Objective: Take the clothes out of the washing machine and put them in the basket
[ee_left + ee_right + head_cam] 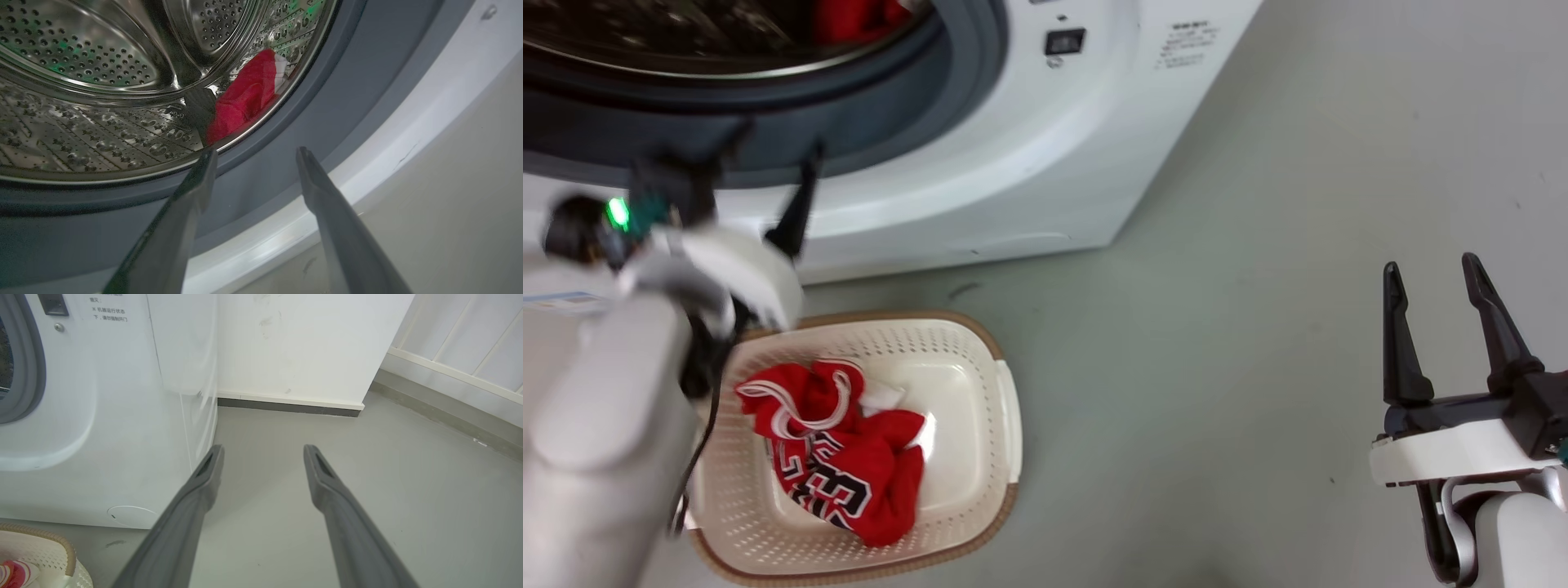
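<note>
Red jersey (849,457) with a black "23" lay crumpled in the basket (1009,416), which in the head view sat below and just to the right of the left gripper (783,137). That gripper's dark fingers were blurred but stood apart and empty, pointing at the grey gasket (976,65) of the washing machine (1029,147). Beyond its tips, inside the drum, a red garment (854,18) showed. The right gripper (1430,263) hung over bare grey floor (1217,367), its fingers spread with nothing between them. It was well apart from the basket on its left and from the machine ahead of it to the left.

From the left wrist, the left gripper (257,150) was parted and held nothing, its tips in front of the lower gasket (327,102). Just beyond the left fingertip, the red garment (245,98), edged with white trim, lay against the perforated steel drum (81,61) near its front lip, clear of both fingers.

From the right wrist, the right gripper (264,447) was likewise spread and empty, pointing across the floor (367,498) toward the foot of a white wall (306,343). The washing machine (102,416) stood to the left of its fingers. The basket (45,543) sat back beside the left finger, with a scrap of red cloth visible inside.
</note>
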You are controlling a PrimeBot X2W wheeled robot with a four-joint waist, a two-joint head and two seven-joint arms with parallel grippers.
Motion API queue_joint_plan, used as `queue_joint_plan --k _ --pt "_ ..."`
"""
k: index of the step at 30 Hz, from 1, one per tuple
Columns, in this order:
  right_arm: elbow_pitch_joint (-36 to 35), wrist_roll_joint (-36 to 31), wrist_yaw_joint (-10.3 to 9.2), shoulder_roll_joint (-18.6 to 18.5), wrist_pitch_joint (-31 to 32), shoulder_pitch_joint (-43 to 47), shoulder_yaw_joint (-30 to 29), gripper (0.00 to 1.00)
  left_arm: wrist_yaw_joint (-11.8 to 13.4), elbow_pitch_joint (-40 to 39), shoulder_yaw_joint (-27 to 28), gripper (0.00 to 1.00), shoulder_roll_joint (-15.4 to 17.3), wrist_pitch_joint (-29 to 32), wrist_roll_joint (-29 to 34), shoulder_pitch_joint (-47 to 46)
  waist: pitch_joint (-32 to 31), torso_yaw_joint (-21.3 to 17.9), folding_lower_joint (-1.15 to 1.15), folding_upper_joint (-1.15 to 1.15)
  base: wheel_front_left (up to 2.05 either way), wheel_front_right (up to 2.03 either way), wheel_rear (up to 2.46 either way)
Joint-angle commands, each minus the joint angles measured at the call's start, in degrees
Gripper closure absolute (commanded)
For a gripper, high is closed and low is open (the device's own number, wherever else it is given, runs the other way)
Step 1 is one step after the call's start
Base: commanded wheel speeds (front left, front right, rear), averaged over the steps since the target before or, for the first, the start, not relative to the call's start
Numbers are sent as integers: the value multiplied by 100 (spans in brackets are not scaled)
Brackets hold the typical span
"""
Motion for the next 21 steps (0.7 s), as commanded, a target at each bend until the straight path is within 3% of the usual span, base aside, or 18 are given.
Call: queue_joint_plan --k 1,5,9,16,21 --pt "-34 64 -6 4 -10 -77 5 0 7 4 -45 0 58 217 -138 -355 294 -238 0 0 0 0 0" --pt "-75 252 -6 5 -10 -166 136 0 7 184 -353 0 483 1276 -324 -1742 799 -565 0 0 0 0 0" --pt "-110 357 -6 6 -10 -224 317 0 7 564 -525 0 624 1854 -457 -2569 1108 -808 0 0 0 0 0" --pt "-185 701 -7 7 -10 -294 692 0 6 1593 -582 0 908 3665 -1101 -4084 1650 -1481 0 0 0 0 0" --pt "-266 895 -6 7 -11 -124 876 0 69 2174 -464 0 952 4461 -1297 -4813 1853 -1813 0 0 0 0 0"
